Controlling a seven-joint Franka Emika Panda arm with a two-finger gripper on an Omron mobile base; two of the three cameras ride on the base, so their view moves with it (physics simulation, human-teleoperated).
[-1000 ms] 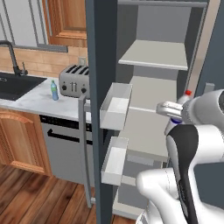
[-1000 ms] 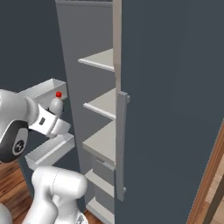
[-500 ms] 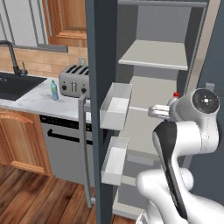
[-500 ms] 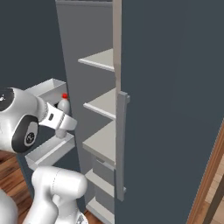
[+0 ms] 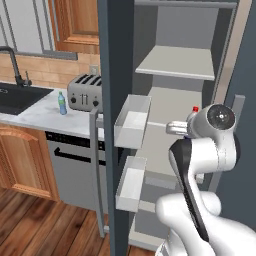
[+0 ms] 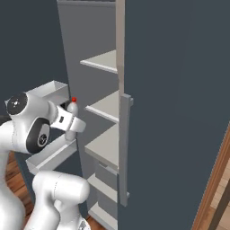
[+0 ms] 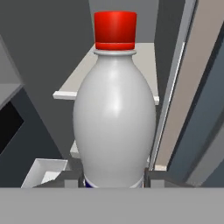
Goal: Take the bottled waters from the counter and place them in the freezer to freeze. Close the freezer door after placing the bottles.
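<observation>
Hand view showed the red-capped bottle (image 7: pixel 114 113) upright and close, gripped low on its body between the two fingertips (image 7: pixel 70 180) of the gripper (image 7: pixel 113 181); the claw was narrowed onto it. The bottle stood in the air at the mouth of the open freezer (image 6: pixel 108 58), in front of the pale shelves (image 5: pixel 177 62) and not yet over any of them. The door (image 5: pixel 115 75) hung wide open to the arm's left, its white bins (image 5: pixel 132 120) facing in. Back on the counter (image 5: pixel 35 112) the green-capped bottle (image 5: pixel 61 103) waited beside the toaster (image 5: pixel 85 92). The step in hand appeared to be carrying the first bottle in. Next, the arm would likely need to reach forward over a shelf, lower the bottle onto it upright, then release.
</observation>
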